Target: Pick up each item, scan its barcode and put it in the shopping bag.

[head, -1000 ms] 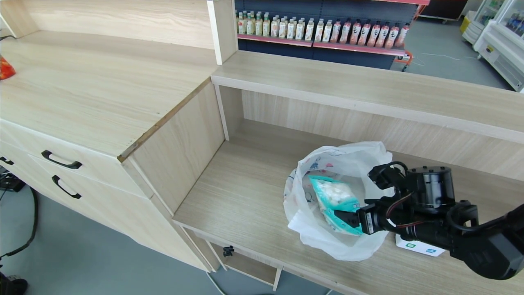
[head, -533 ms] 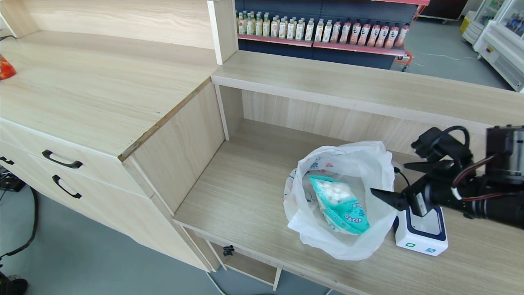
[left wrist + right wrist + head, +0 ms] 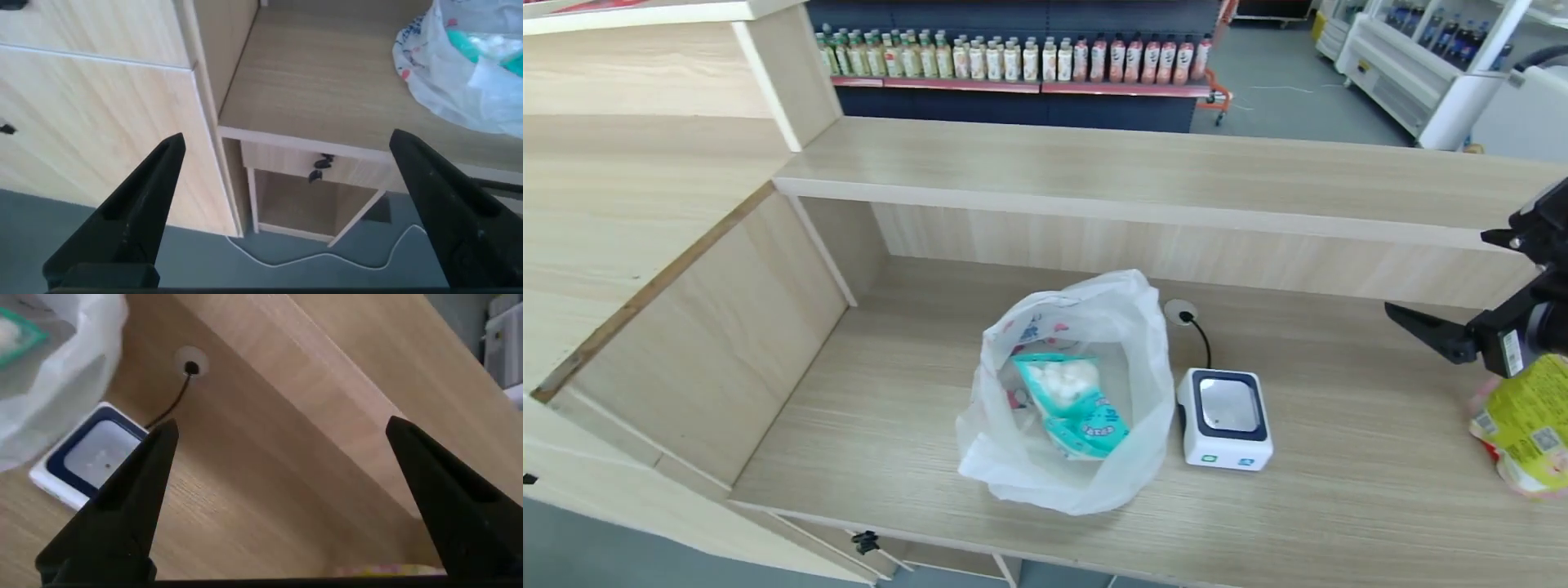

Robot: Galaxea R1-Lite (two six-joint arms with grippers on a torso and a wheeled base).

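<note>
A white plastic shopping bag [image 3: 1068, 392] stands open on the lower counter, with a teal snack packet [image 3: 1072, 402] lying inside it. Just right of the bag sits the white barcode scanner [image 3: 1225, 416], its cable running back to a hole in the counter. A yellow packet [image 3: 1525, 420] lies at the far right edge. My right gripper [image 3: 1445, 339] hangs open above the counter right of the scanner, just left of the yellow packet, holding nothing. In its own wrist view the scanner [image 3: 90, 453] lies at the left. My left gripper [image 3: 286, 212] is open, out past the counter's front edge, with the bag [image 3: 466, 65] beyond it.
A raised wooden ledge [image 3: 1143, 175] runs behind the lower counter [image 3: 898, 408], and a taller cabinet side wall [image 3: 711, 327] closes it on the left. Shelves of bottles [image 3: 1013, 61] stand in the room behind. Below the counter front is an open cubby [image 3: 310, 204].
The head camera has swung right, shifting the whole scene left. My right gripper rose out of the bag and moved right past the scanner.
</note>
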